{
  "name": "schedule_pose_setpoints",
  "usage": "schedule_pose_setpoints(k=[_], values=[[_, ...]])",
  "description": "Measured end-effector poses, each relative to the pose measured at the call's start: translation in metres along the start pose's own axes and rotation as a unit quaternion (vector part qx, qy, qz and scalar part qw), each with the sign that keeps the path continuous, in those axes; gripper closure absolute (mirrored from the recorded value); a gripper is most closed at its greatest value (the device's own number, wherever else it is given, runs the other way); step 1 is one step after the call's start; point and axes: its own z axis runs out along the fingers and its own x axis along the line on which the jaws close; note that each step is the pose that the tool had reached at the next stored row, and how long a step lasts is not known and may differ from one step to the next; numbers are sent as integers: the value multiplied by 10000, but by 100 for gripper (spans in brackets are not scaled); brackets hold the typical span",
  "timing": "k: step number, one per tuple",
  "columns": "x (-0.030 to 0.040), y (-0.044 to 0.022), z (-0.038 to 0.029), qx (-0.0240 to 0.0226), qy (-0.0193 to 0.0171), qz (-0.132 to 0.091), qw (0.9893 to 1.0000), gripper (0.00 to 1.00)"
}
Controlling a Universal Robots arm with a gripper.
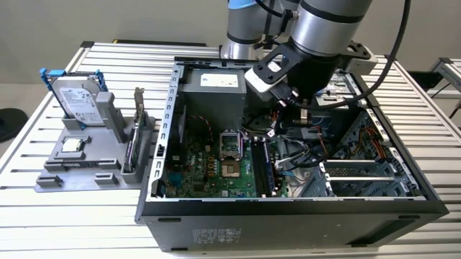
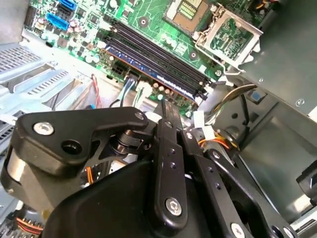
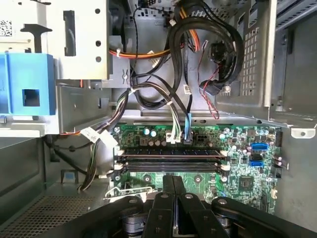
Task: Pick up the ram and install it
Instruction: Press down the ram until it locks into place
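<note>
Fingers (image 3: 174,196) sit pressed together with nothing between them, hovering inside the open computer case (image 1: 288,208) just above the motherboard (image 3: 247,144). Beyond the tips lie the memory slots (image 3: 171,161), and the ram (image 2: 148,62) appears already seated in the slot nearest the cable bundle (image 3: 173,99). A sound seating, I judge, needs even downward pressure along the stick until both end latches (image 3: 118,159) close. Farther off, toward the tabletop's (image 1: 72,216) edge, the grey parts holder (image 1: 94,162) carries a hard drive (image 1: 75,102).
</note>
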Motion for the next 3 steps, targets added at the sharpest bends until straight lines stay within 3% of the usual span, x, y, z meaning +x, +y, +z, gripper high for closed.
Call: schedule_pose_setpoints(k=[3], values=[[0, 0, -6, 0, -1, 0, 10000, 100]])
